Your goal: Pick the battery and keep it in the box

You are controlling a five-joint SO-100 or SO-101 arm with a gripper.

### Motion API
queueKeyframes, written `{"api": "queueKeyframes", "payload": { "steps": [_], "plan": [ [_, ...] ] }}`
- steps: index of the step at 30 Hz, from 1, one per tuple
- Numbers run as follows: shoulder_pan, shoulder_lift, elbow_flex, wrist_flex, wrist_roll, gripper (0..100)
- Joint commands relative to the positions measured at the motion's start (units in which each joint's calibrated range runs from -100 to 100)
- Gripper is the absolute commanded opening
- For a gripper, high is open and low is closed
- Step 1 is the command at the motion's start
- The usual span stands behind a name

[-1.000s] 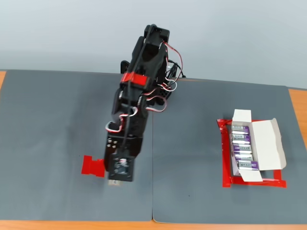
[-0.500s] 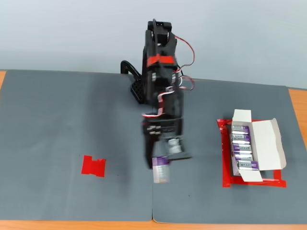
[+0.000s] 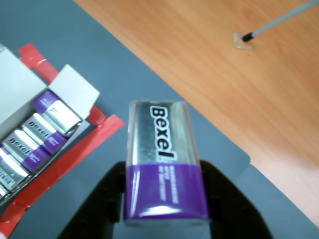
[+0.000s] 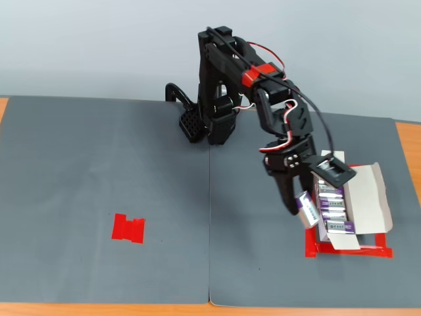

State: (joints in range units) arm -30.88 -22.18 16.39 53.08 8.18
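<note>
- Your tool [image 3: 164,219] is shut tight on the battery [image 3: 163,158]; the two black fingers press on its purple end, one on each side.
- In the fixed view the battery [image 4: 306,209] hangs in the air, just beside the left edge of the box [image 4: 358,197], over the red tape [image 4: 309,237]; it is not inside yet.
- The box is nearly full; you can see a row of batteries [image 3: 35,144] already lying in it, so I think there is little room left.
- What could go wrong: if you let go here, the battery may land on the tape or the mat, not in the box; if you go down too soon, it may bump the box wall or the white flap [image 3: 75,89] and push the box away.
- The grip is only on one end; a hard knock could tip the battery or make it slip out.
- In the wrist view its long side runs straight away from the tool; the silver end points ahead, toward the bench [image 3: 239,89] edge; the label faces up at the camera.
</note>
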Motion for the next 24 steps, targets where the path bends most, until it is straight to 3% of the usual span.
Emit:
{"api": "queueKeyframes", "payload": {
  "steps": [1,14,24],
  "plan": [
    [-4.8,-2.7,-1.5,0.1,-0.2,11],
    [-17.6,-1.7,-0.5,0.1,-2.4,11],
    [-20.4,2.5,3.5,0.0,-3.5,11]
  ]
}}
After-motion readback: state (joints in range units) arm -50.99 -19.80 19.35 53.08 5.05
